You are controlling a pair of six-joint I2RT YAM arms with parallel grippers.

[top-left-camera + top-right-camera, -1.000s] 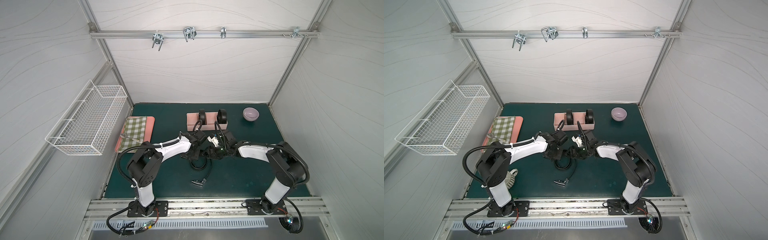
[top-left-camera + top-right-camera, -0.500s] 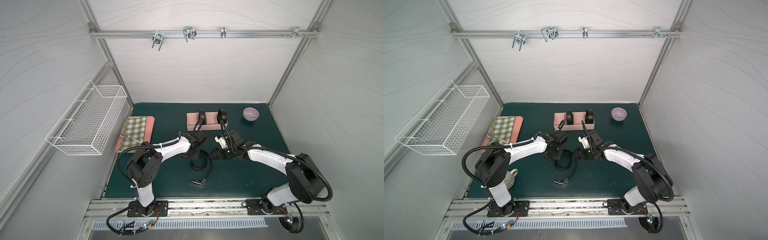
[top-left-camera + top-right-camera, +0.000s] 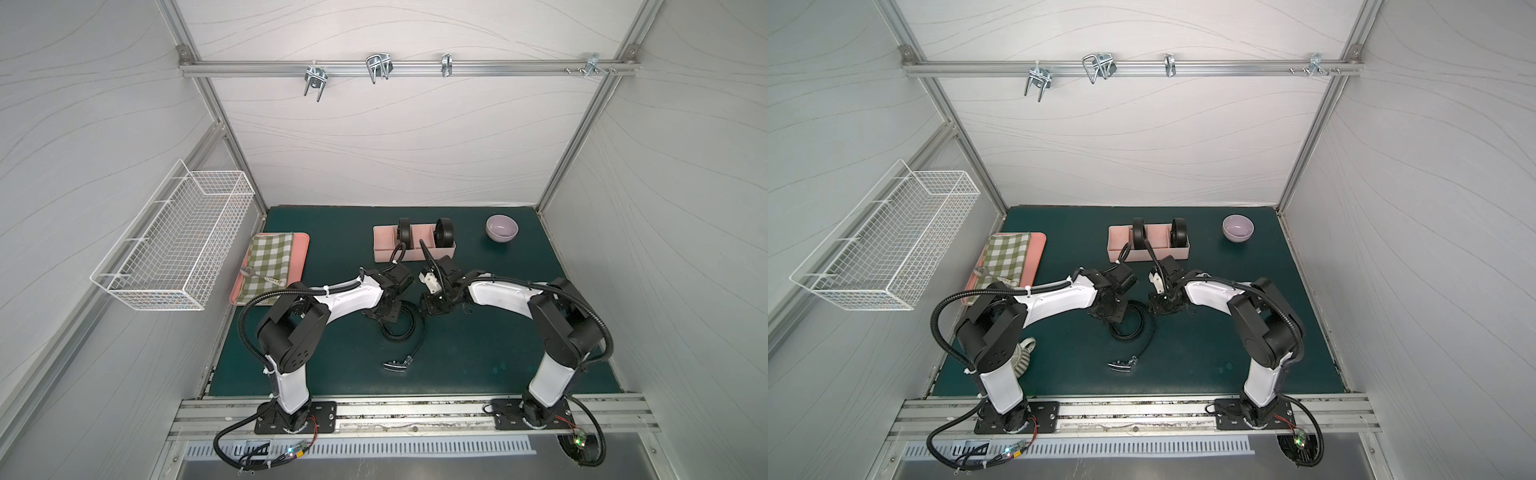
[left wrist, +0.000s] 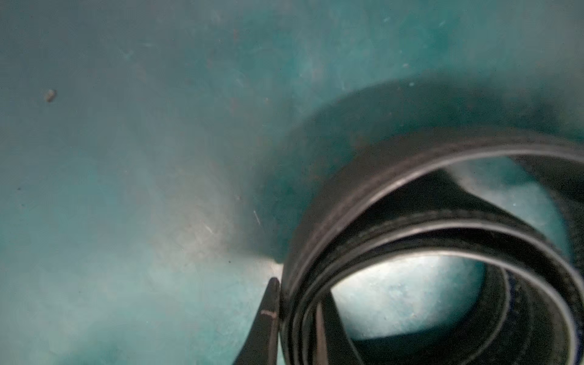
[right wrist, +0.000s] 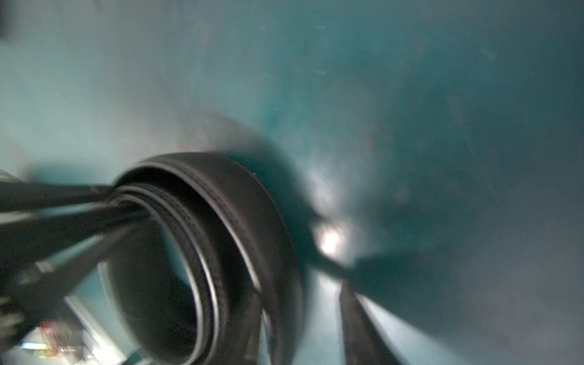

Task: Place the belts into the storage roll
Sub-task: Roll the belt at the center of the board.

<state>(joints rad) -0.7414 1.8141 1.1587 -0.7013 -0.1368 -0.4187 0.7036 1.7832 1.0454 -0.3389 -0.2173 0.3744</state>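
Loose belt (image 3: 397,338) coil between my arms: left jaws pinch its left wall, right jaws straddle its right wall, grip unclear through blur. Storage roll (image 3: 390,254) sits straight beyond, far side.

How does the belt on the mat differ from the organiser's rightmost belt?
The loose belt forms a slack open loop with its buckle trailing; the stored belt is a tight coil. The loose belt rests on the mat; the stored belt stands on edge in the storage roll. Both are black.

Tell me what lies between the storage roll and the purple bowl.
Only bare green mat separates the storage roll from the purple bowl; both top views show it.
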